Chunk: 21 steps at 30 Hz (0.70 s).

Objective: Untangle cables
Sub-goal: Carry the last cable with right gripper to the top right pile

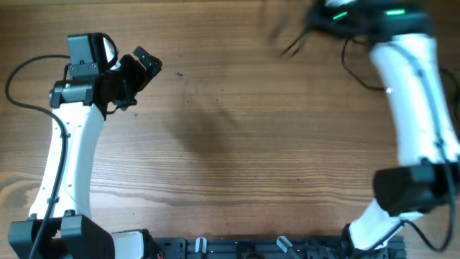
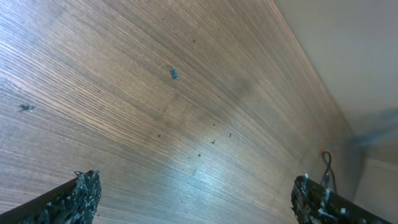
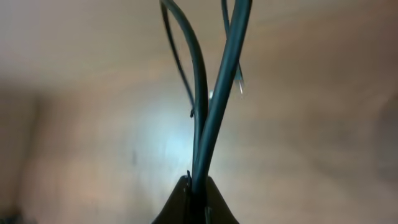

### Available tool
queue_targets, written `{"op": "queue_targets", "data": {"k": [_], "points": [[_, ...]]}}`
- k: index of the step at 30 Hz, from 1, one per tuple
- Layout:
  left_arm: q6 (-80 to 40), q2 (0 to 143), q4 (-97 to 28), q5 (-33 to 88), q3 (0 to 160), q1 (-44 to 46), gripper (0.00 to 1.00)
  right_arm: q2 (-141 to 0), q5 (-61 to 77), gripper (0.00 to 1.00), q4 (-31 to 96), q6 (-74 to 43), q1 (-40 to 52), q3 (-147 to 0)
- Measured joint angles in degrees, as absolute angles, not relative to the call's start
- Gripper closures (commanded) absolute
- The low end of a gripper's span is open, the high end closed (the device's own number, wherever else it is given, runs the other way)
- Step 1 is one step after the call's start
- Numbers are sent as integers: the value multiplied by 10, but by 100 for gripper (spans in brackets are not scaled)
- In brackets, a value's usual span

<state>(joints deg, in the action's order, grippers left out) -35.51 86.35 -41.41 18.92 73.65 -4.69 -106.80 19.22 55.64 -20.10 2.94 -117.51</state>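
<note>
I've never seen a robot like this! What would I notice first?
Probably the cables: in the right wrist view, dark strands rise from the shut right gripper, filling the picture. Overhead, that arm is a blur at the far right corner of the table, while the left gripper hangs open above the wood.

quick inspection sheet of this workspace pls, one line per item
surface: wooden table, light brown grain
job's things: thin black cables, several strands pinched in the right tool; blurred overhead
clutter: only small dark specks on the wood
grippers: left tool open, holding nothing; right tool shut on the cables
cables: thick black arm wire looping beside the left arm
surroundings: pale wall past the table edge; black rail at the near edge
</note>
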Motion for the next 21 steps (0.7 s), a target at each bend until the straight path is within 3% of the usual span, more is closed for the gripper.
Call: {"op": "queue_targets", "data": {"k": [7, 18, 19, 21], "points": [[-355, 863, -415, 189, 736, -47, 0, -1067, 188, 96, 502, -237, -199, -1227], [-355, 863, -414, 189, 736, -47, 0, -1231, 155, 96, 477, -253, -328, -1227], [-355, 863, -414, 189, 736, -47, 0, -1245, 154, 88, 475, -253, -333, -1227], [-355, 863, -415, 189, 736, -47, 0, -1265, 153, 35, 469, -247, -338, -1227]]}}
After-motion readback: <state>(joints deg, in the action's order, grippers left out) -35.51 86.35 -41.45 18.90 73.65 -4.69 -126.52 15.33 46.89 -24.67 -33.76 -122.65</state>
